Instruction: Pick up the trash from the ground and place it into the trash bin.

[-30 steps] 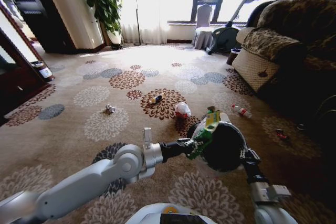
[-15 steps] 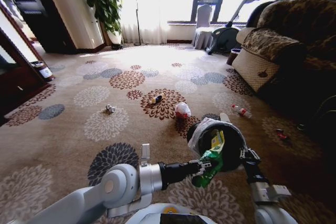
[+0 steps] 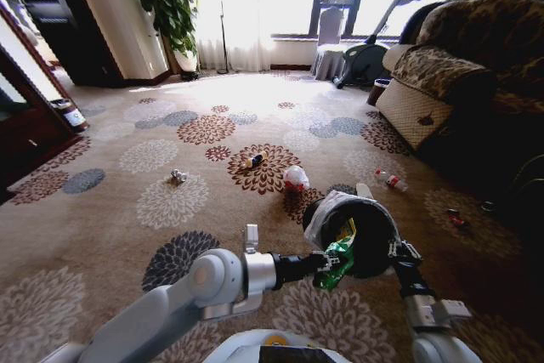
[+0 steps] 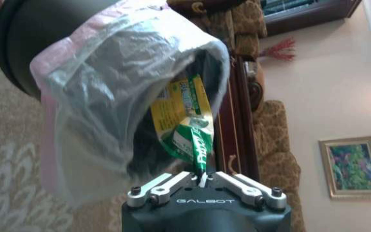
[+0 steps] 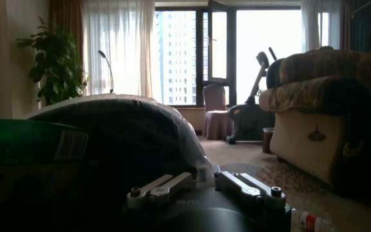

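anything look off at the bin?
Yes. The bin is tipped toward the robot, held at its rim by the right tool. The green wrapper hangs half out over the rim, pinched in the left tool.

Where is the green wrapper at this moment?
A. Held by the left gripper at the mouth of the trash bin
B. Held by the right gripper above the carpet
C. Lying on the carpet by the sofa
A: the left gripper pinches the green wrapper, partly inside the trash bin.
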